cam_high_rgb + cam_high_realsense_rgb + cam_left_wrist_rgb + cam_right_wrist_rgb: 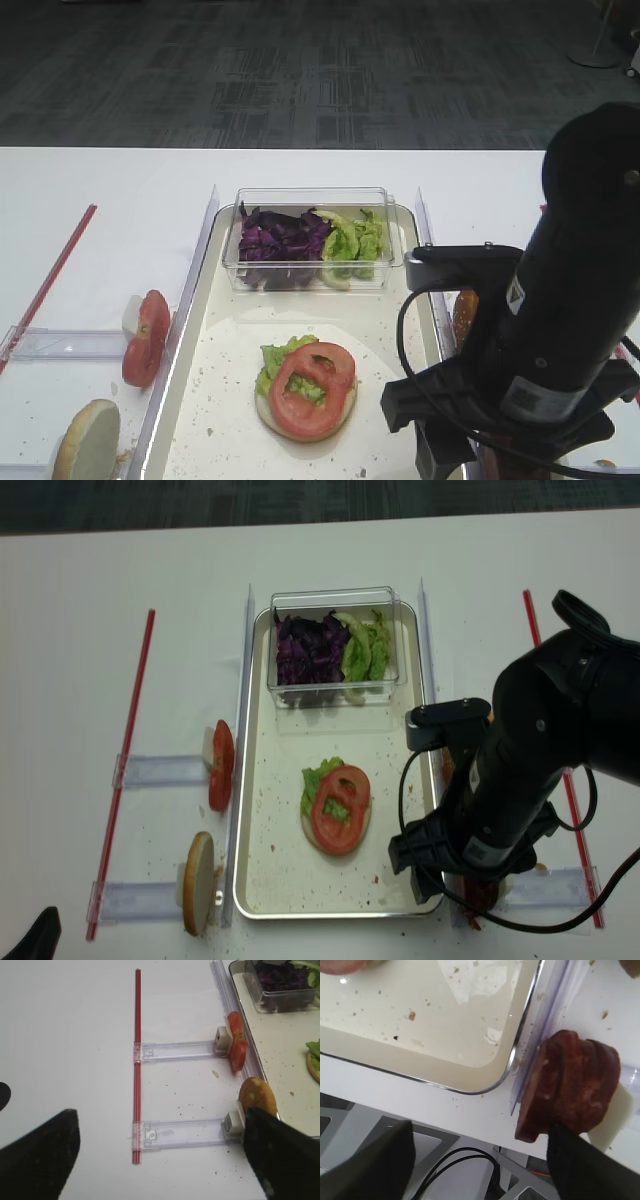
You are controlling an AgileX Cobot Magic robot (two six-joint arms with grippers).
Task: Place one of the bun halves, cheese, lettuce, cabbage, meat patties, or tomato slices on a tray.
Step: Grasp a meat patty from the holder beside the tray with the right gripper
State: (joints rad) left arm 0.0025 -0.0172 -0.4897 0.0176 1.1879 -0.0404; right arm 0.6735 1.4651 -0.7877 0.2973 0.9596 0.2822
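Note:
On the tray point(230, 400) lies a bun half point(263, 410) topped with lettuce point(275, 358) and a tomato slice point(315, 388). Cabbage point(280, 240) and more lettuce fill the clear box point(310, 200) at the tray's far end. My right gripper point(480, 1130) is open past the tray's near right corner, and its right finger point(585, 1165) is by the upright meat patties point(575, 1085). My left gripper point(160, 1115) hangs open over the table left of the tray. Its right finger point(280, 1155) is beside a standing bun half point(257, 1096), with tomato slices point(237, 1045) beyond. Cheese is out of view.
Clear plastic rack rails point(175, 1051) and a long red strip point(137, 1060) lie on the white table left of the tray. A clear divider point(540, 1045) runs along the tray's right rim. The table's front edge point(420, 1095) is close, with cables below.

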